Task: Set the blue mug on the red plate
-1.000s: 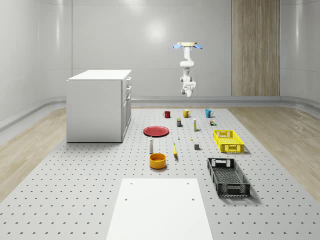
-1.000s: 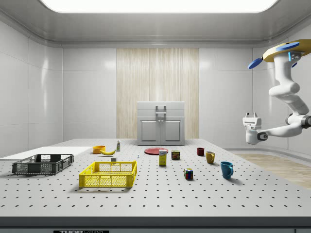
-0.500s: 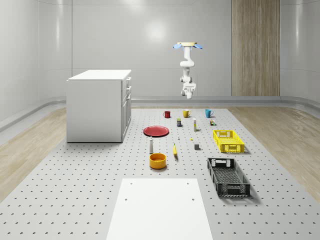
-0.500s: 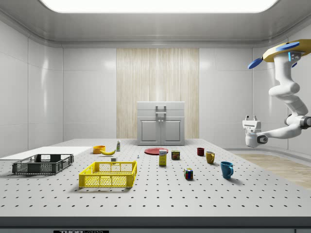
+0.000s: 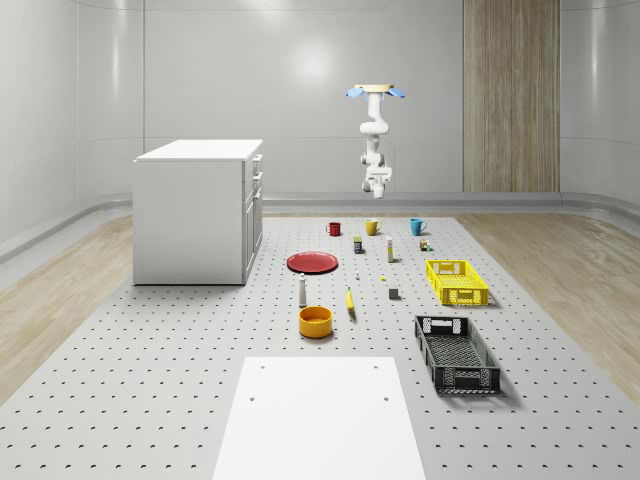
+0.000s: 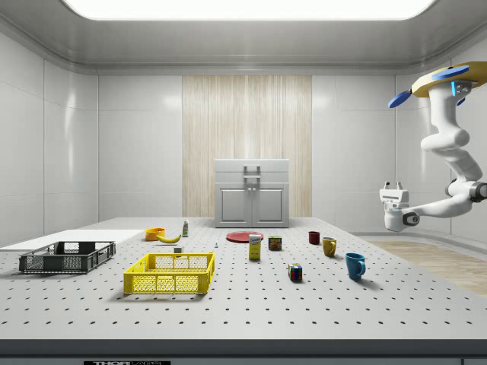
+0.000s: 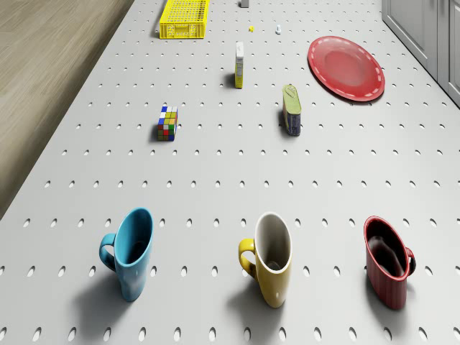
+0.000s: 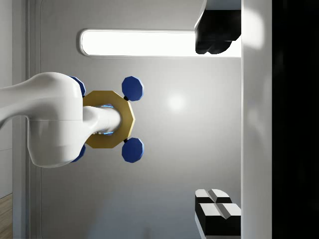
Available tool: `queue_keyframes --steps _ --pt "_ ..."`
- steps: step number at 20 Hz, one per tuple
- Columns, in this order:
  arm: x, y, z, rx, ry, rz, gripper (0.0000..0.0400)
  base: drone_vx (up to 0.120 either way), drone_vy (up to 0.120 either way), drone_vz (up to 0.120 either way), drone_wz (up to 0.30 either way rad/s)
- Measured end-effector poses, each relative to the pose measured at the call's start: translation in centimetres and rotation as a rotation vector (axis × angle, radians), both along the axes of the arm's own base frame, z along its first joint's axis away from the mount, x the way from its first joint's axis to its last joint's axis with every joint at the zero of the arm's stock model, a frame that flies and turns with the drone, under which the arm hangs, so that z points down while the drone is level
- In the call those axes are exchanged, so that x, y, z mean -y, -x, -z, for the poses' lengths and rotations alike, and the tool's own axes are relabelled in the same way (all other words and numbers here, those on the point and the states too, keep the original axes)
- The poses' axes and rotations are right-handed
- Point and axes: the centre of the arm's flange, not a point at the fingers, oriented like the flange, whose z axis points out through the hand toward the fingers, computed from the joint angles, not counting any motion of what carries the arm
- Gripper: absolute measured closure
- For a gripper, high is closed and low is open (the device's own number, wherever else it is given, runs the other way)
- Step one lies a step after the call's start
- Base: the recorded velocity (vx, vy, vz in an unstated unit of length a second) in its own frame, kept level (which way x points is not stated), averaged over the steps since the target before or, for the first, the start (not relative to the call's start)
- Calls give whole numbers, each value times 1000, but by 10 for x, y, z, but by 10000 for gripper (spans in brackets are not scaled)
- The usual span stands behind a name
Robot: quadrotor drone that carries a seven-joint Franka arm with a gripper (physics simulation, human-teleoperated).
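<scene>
**Approach not begun: mug on the table, arm folded with the hand turned upward.**

Whole-scene view: we find the yellow-bodied, blue-rotor quadrotor drone hovering at upper centre, beyond the far edge of the grey perforated table, with its white two-finger gripper hanging well above the mug row. The glazed blue mug stands upright at the row's right end, and the flat round red plate lies nearer and to the left, well apart from it. Side view: at the right edge the gripper points upward, which we judge to be a stowed pose for flight. Drone view: the blue mug stands beside a yellow mug and a dark red mug. Wrist view: the black-padded fingers are spread wide, holding nothing, and face the drone's underside.
</scene>
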Motion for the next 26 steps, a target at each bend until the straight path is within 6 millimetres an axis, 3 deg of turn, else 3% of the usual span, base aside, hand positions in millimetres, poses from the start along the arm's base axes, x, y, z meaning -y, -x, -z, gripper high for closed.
queue_keyframes --steps 18,26 --pt "-1 1 0 14 12 0 0 0 0 0 0" --pt "-5 2 0 20 47 1 0 115 105 0 0"
